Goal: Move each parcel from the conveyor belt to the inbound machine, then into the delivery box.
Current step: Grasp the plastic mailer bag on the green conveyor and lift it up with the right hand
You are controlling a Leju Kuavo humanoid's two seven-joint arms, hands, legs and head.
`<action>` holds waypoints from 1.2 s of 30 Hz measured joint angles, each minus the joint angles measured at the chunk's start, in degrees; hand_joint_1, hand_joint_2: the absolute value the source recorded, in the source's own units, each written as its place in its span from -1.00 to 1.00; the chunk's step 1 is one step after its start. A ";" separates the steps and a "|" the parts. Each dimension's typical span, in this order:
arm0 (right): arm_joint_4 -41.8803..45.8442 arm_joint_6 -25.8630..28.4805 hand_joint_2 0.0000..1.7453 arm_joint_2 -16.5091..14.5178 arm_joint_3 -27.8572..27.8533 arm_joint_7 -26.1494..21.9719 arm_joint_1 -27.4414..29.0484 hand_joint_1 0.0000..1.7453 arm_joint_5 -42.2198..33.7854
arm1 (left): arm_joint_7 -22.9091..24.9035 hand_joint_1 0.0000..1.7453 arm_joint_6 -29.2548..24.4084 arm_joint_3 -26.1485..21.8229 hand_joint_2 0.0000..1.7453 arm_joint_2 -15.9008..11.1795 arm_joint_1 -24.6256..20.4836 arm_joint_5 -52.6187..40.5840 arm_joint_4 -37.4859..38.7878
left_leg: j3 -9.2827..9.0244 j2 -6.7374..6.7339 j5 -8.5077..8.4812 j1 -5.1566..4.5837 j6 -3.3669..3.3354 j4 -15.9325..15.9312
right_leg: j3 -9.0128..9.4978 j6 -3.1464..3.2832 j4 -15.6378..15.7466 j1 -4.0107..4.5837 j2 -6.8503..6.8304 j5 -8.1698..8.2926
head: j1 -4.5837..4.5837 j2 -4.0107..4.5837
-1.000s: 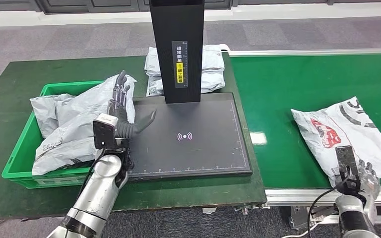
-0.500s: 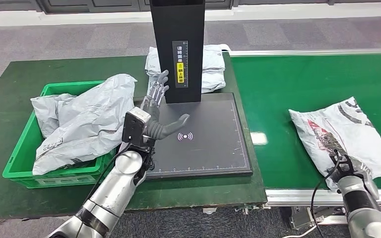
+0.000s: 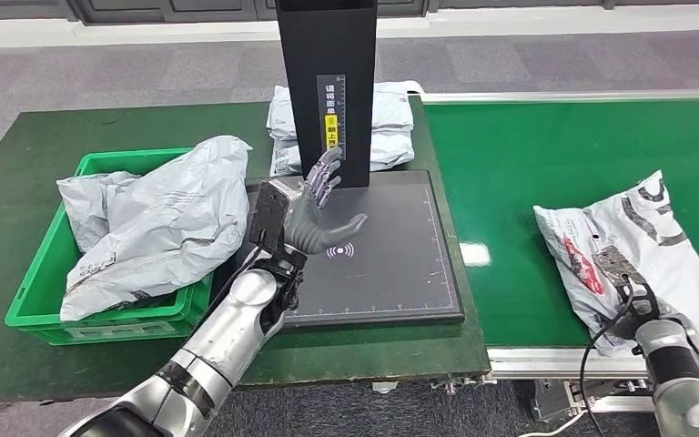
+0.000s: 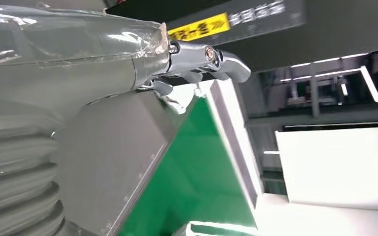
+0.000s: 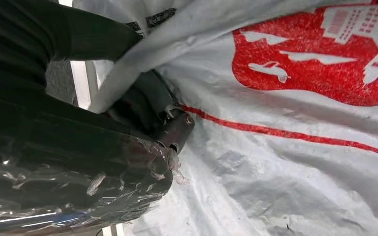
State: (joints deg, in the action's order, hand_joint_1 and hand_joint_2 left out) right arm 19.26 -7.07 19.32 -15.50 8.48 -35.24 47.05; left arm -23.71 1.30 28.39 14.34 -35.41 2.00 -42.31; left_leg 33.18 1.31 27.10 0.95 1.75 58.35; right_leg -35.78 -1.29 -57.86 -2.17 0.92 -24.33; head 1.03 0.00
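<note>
Delivery box: the green crate (image 3: 38, 300) stood at the left end of the surface (image 3: 18, 146), already holding grey parcels (image 3: 155, 218) that bulged over its rim toward the scanner.
Left robot hand: the left robot hand (image 3: 314, 214) hovered over the inbound machine's black plate (image 3: 391, 264), fingers spread, nothing in it (the wrist view showed bare fingertips (image 4: 211, 59) in front of the yellow label).
Inbound machine: the plate lay at the surface's right edge, its black column (image 3: 328, 82) rising at the back; more grey parcels (image 3: 391, 123) were stacked behind the column, partly hidden by it.
Task parcel: the white bag with red print (image 3: 637, 255) lay on the green conveyor belt (image 3: 546, 164), near its front edge toward the right end.
Right robot hand: the right robot hand (image 3: 633, 305) was at the bag's near edge; in the wrist view a flap of film (image 5: 128, 73) draped over its dark fingers (image 5: 172, 130), so it looked to be closing on the edge, but a firm hold could not be confirmed.
Handling: judged light, soft and floppy, with slick, crinkly film; a bunched edge or corner would probably hold better than the flat face.
Hard to make out: the bag's contents, its underside, and the right robot hand's fingertips under the film.
</note>
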 joint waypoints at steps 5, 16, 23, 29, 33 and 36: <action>-0.43 -0.50 1.00 0.55 0.00 -0.76 0.33 1.00 -0.36 | -0.33 -1.00 0.05 0.00 1.00 0.63 -1.36 0.48 3.69 | 0.00 -0.01 0.01 0.00 0.00 0.00 | -0.02 0.00 0.00 0.00 0.01 -0.01 | 0.00 0.00; 0.73 13.95 1.00 -0.40 0.00 -12.73 -0.56 1.00 -2.74 | -0.11 -1.00 -2.05 -0.02 1.00 0.68 -1.57 1.87 5.31 | 0.41 -0.04 0.00 0.01 0.00 -0.03 | 0.01 -0.01 -0.03 -0.02 0.02 0.00 | -0.01 0.00; 12.51 12.16 1.00 -7.97 2.64 -22.96 -2.50 1.00 -8.60 | -1.65 -1.00 -5.42 -1.07 1.00 0.57 -1.27 2.30 5.74 | 0.09 -0.06 -0.14 0.12 0.10 -0.07 | -0.06 0.04 -0.06 0.08 0.07 0.03 | 0.01 0.00; 22.12 8.51 1.00 -15.14 15.84 -22.08 -4.11 1.00 -15.73 | -3.47 -1.00 -8.66 -2.98 1.00 0.61 -1.99 2.36 6.77 | 0.16 -0.15 -0.19 0.16 0.15 -0.09 | -0.23 0.11 -0.18 0.10 0.20 0.08 | 0.00 0.00; 22.86 6.23 1.00 -20.15 26.07 -21.39 -8.53 1.00 -19.94 | -4.46 -1.00 -10.72 -4.46 1.00 0.73 -2.71 2.39 7.50 | 0.16 -0.25 -0.23 0.16 0.22 -0.09 | -0.36 0.17 -0.19 0.12 0.29 0.12 | -0.01 0.00; 22.86 4.92 1.00 -23.35 31.65 -21.10 -10.88 1.00 -21.68 | -4.77 -1.00 -11.21 -5.37 1.00 0.74 -2.83 2.40 7.80 | 0.20 -0.10 -0.29 0.18 0.25 -0.09 | -0.37 0.17 -0.19 0.16 0.17 0.12 | 0.01 0.00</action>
State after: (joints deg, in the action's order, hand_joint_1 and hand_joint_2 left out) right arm 42.12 -2.15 -4.02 16.15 -12.61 -46.12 25.37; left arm -28.48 -9.91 23.03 15.08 -38.24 4.40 -34.51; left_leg 33.37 1.20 26.81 1.13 2.01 58.25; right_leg -36.16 -1.12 -58.05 -2.02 1.09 -24.21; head 1.04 0.00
